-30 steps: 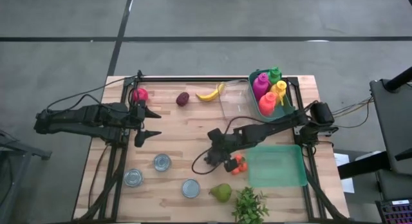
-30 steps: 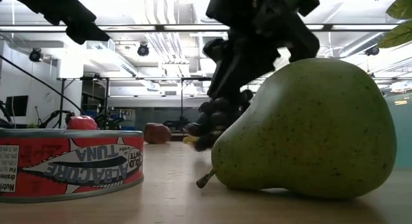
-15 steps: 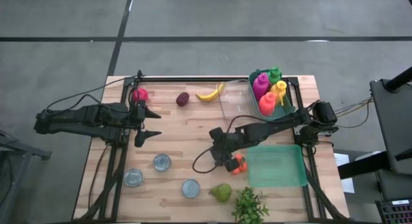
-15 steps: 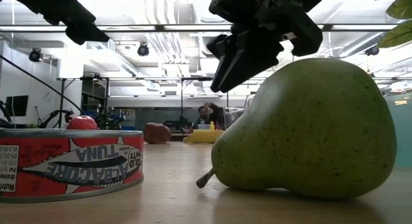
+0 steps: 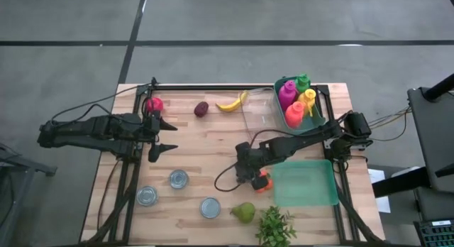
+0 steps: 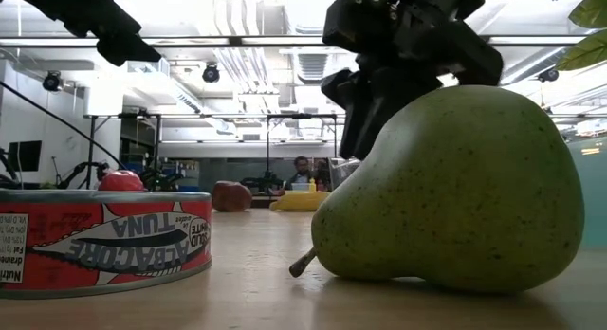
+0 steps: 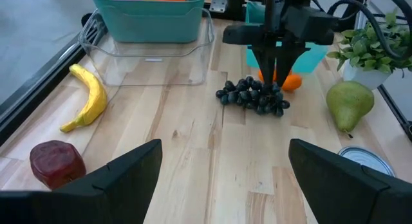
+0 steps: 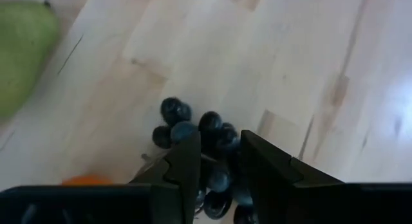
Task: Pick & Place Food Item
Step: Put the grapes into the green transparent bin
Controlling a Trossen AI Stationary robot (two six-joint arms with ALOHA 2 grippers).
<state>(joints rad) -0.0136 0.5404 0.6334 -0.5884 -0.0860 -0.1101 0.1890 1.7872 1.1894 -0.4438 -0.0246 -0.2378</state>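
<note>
A dark bunch of grapes (image 7: 252, 96) lies stretched out on the wooden table, left of a green tray (image 5: 306, 183). My right gripper (image 7: 275, 82) points steeply down over the bunch's near end and is shut on it. The right wrist view shows grapes (image 8: 193, 129) between and just beyond the fingers. In the low view the pear (image 6: 446, 192) hides the bunch. My left gripper (image 5: 166, 136) waits open above the table's left side, nothing between its fingers. My right gripper pinches the bunch's end nearest the tray (image 8: 217, 141) between its two fingers. The fingers come from above, slanting down. The bunch trails away from the fingers toward the table's far side. I cannot tell whether it rests on the wood or hangs just above it.
Orange food (image 5: 263, 182) sits just right of the gripper, against the tray. A pear (image 5: 245, 212) and a plant (image 5: 275, 227) stand near the front edge, three cans (image 5: 179, 179) at front left. Banana (image 5: 230, 103), a dark red fruit (image 5: 201, 108), a clear bin (image 5: 259, 112) and a bottle basket (image 5: 298, 101) line the far side.
My right gripper, still shut on the grapes, has shifted a little toward the table's right, toward the green tray, and tipped steeper. The bunch has gone along with it, out of sight behind the pear in the low view.
</note>
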